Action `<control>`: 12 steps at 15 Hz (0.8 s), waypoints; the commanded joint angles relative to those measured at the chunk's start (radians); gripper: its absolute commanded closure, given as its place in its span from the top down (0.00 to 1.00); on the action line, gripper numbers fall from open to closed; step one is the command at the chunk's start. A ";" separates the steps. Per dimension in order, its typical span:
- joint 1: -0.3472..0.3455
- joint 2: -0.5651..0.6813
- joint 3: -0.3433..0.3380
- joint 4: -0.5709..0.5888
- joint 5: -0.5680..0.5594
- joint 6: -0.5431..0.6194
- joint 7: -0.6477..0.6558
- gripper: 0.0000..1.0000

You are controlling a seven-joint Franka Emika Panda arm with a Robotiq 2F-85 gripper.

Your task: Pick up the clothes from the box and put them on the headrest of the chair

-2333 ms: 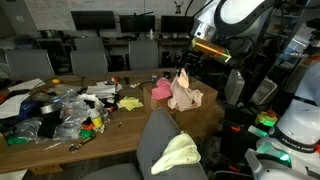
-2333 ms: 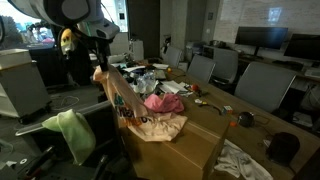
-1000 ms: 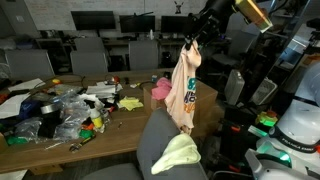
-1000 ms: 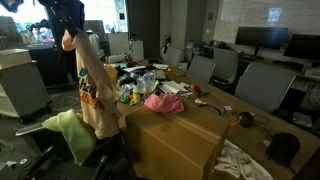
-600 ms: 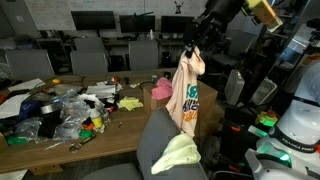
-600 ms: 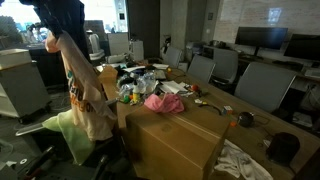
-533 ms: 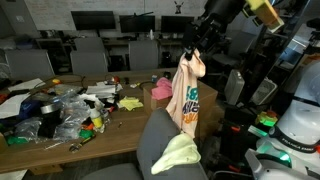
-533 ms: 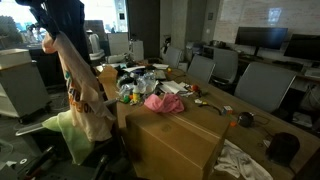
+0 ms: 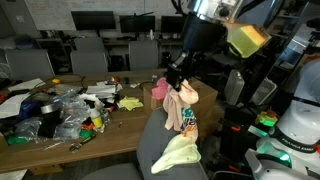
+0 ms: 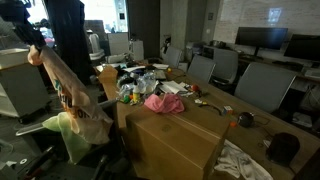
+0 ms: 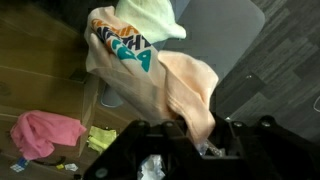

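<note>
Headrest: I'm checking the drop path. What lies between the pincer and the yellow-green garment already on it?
Only the printed garment, hanging from the shut pincer down toward the yellow-green garment; both exterior views show it.

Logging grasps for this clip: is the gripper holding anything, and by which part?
The gripper is shut on the printed garment, pinching a bunched fold at its upper end; the rest hangs loose below.
</note>
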 commanded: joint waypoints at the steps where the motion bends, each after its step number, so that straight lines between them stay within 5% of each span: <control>1: 0.006 0.177 0.018 0.131 -0.107 -0.044 0.035 0.03; 12: 0.117 0.361 -0.096 0.236 -0.112 0.032 -0.122 0.03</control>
